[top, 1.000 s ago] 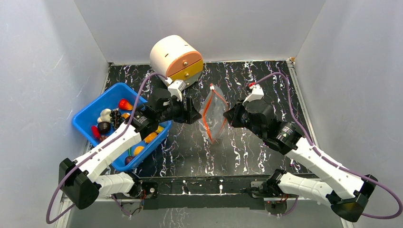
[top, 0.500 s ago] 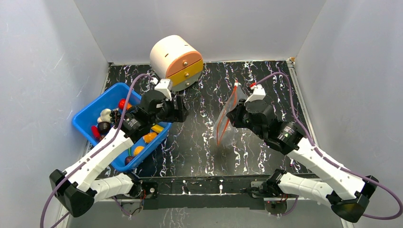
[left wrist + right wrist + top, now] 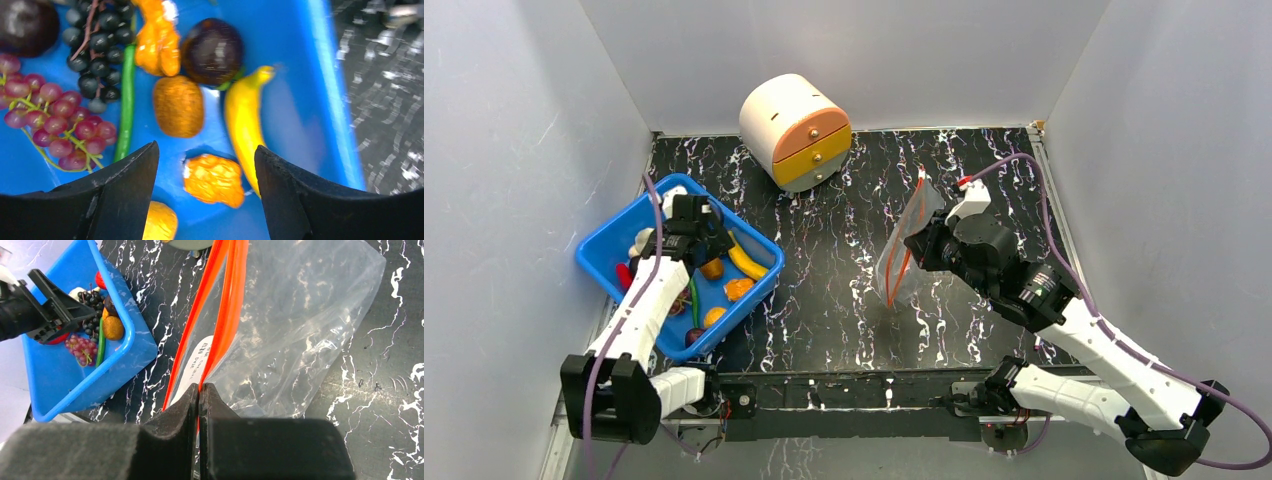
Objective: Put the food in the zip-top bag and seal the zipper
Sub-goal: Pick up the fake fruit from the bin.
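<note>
Nearest in the left wrist view, the left gripper [image 3: 205,155] hangs over the blue bin [image 3: 300,60] with its black fingers [image 3: 125,190] spread wide and nothing between them. They block the lower corners of the view, and a yellow-orange piece [image 3: 162,225] beside the left one is half lost at the bottom edge. Past them lie a crinkled orange piece [image 3: 214,180], the banana [image 3: 245,125], a brown oval fruit [image 3: 178,106], a green bean [image 3: 126,100], red grapes [image 3: 55,120] and, farthest, dark grapes [image 3: 97,50] and a dark plum [image 3: 212,50] (the picture is blurred, so finer detail is lost). From above, the banana's long axis runs from far-left to near-right, close to the bin's right wall. On the other side, the right gripper [image 3: 200,390] is pinched shut on the zipper [image 3: 227,305] of the zip-top bag [image 3: 310,310], hiding the stretch between its pads. Seen from above, the strip runs near to far, leaning slightly right. Its two lips are a little parted around a white label [image 3: 192,365], with the clear body spreading to the strip's right in the wrist view. Whether the bag's lower edge touches the table [image 3: 824,290] I cannot tell. At the far edge sits a cream drum with drawers [image 3: 794,125]
</note>
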`<state>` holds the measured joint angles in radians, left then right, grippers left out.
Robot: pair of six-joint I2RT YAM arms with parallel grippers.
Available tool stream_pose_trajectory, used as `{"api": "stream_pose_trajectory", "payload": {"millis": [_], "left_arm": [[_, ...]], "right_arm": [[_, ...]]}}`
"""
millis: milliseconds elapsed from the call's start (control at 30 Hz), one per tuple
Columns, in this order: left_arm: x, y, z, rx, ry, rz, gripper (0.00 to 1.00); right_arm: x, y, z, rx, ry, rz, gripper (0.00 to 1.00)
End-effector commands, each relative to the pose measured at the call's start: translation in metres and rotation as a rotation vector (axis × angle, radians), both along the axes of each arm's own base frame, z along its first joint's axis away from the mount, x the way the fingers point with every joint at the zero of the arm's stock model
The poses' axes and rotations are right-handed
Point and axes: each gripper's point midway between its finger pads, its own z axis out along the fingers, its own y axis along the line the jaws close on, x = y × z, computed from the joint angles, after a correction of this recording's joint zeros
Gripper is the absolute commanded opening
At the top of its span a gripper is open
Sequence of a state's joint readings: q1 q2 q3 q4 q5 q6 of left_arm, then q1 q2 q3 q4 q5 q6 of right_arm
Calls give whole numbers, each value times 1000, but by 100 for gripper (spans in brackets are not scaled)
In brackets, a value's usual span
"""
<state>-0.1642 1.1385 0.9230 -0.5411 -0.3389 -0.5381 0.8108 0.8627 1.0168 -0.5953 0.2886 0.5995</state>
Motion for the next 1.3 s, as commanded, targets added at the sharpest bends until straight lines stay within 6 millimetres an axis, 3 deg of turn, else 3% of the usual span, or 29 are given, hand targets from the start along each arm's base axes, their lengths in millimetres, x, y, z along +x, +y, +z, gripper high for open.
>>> {"api": "stream_pose_trajectory", "payload": {"millis": [0,200,400,700,833,1067,1233,1267], "left_arm": [[4,28,-44,-106,42,144,66],[4,40,-70,-170,86,197,72],[13,33,-84,-260,131,162,72],[8,35,-104,-270,201,180,73],[8,34,-108,-282,215,177,65],[1,37,-94,-258,185,177,44],[-1,37,-63,-245,113,149,37],[-1,34,-37,-247,48,123,34]], "right_arm": [[1,4,19,44,-59,17,0],[0,0,19,39,-63,8,0],[-2,3,18,59,-59,20,0],[-4,4,15,72,-59,30,0],[-5,0,12,61,-54,19,0],[-8,-4,15,70,-59,15,0],[-12,1,8,62,-24,40,0],[-14,4,5,67,-7,56,0]]}}
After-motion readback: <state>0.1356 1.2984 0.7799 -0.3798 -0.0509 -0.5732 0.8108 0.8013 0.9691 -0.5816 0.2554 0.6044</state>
